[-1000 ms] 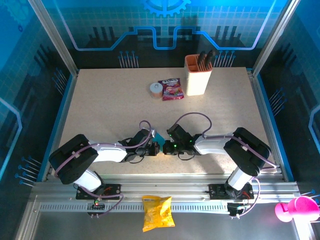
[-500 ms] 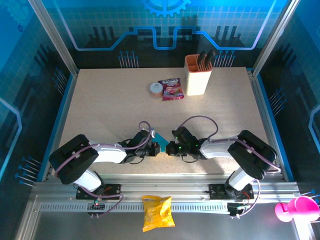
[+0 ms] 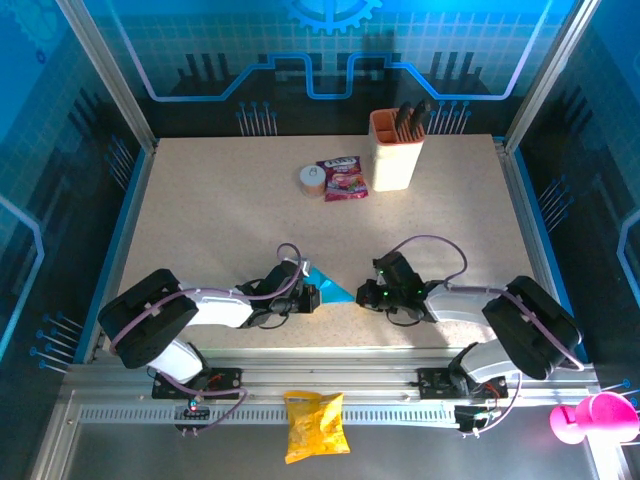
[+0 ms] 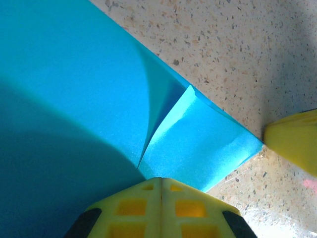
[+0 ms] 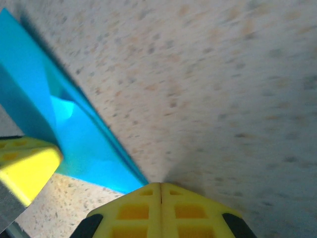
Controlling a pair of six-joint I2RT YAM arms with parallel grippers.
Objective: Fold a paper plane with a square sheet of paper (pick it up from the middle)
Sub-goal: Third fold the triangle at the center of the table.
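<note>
Now cyan paper (image 4: 74,99) folded, flap seemingly raised; left end effector (image 4: 159,179), right end effector (image 5: 160,184) both together.

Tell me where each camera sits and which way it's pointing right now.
Top external: fixed above and behind the bases, looking down on the table; both arms show, left hand and right hand either side of the blue paper.
Left wrist: on the left arm, looking past its shut fingers onto the paper.
Right wrist: on the right arm, looking past its shut fingers at the paper's corner.
Shared: each wrist view catches the paper and the other hand's yellow fingertip.
</note>
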